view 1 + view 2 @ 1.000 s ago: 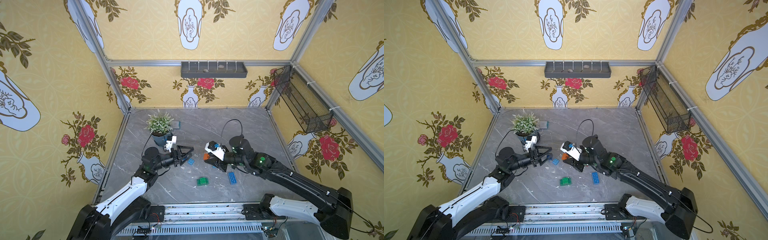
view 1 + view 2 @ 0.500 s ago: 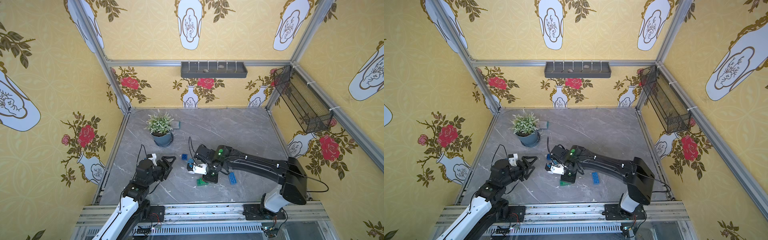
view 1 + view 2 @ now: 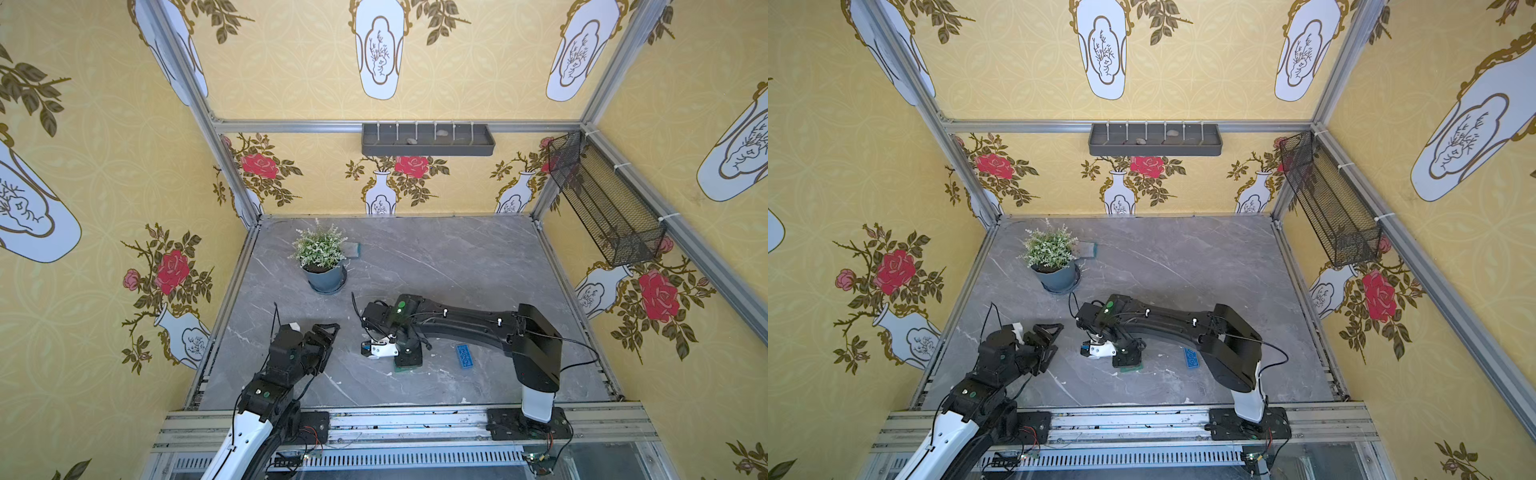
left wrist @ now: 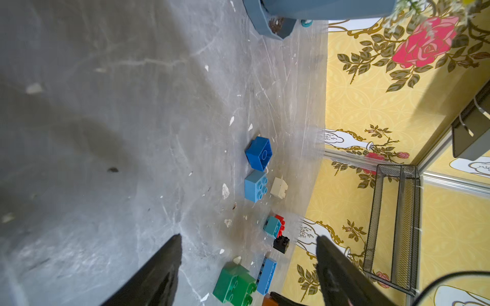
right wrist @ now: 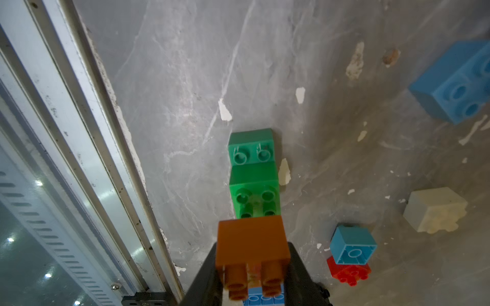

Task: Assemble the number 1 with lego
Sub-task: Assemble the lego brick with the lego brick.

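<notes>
Right jaws gripped narrow on the brown brick [image 5: 252, 238], its studs turned back toward the wrist. The right gripper [image 5: 252, 255] probably carried it so to press the hollow side down. Green stack [image 5: 253, 180] lay just past the jaw tips, near the middle of the table's [image 3: 415, 257] front edge. It looked like a square green seated on a long one, probably the start of the 1. Brown brick was close to the stack; contact could not be told.

Left gripper [image 4: 249, 237] hung wide and empty toward the front-left corner, likely parked clear.

Other lego lay farther from the front edge: blue brick [image 4: 259, 153], light blue brick [image 4: 256, 185], white brick [image 4: 279, 188], black brick [image 4: 281, 243]. Long blue brick [image 3: 464, 356] lay beside the stack, rightward.
</notes>
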You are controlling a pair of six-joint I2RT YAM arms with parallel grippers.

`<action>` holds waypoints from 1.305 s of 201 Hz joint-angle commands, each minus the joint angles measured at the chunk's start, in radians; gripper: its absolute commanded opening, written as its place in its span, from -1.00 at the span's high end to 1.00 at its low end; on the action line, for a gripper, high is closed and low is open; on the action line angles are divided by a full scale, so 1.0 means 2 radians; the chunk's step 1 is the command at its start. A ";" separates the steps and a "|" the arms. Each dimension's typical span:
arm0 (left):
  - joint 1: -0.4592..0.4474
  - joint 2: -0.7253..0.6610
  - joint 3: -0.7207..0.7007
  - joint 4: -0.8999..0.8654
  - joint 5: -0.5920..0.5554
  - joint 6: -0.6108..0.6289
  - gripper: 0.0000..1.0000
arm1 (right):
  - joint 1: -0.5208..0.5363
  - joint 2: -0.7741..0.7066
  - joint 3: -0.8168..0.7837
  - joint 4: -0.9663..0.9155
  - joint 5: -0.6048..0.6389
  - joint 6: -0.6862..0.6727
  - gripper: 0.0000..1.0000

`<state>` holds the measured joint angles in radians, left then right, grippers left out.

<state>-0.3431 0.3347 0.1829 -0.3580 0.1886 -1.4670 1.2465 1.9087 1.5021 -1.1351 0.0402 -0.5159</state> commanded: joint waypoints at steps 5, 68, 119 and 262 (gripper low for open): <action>0.001 -0.003 -0.005 -0.014 -0.011 -0.002 -0.60 | 0.004 0.014 0.008 -0.017 0.020 -0.022 0.60; 0.001 0.014 0.013 -0.024 -0.016 0.017 -0.60 | 0.006 0.035 0.028 -0.042 0.031 -0.031 0.61; 0.001 0.014 0.010 -0.029 -0.011 0.017 -0.59 | 0.010 0.039 0.031 -0.051 0.034 -0.032 0.61; 0.003 0.012 0.006 -0.032 -0.005 0.012 -0.60 | 0.021 0.072 0.038 -0.045 0.052 0.000 0.60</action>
<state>-0.3405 0.3595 0.2001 -0.4198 0.1722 -1.4479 1.2873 2.0327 1.5826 -1.2163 0.1383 -0.5484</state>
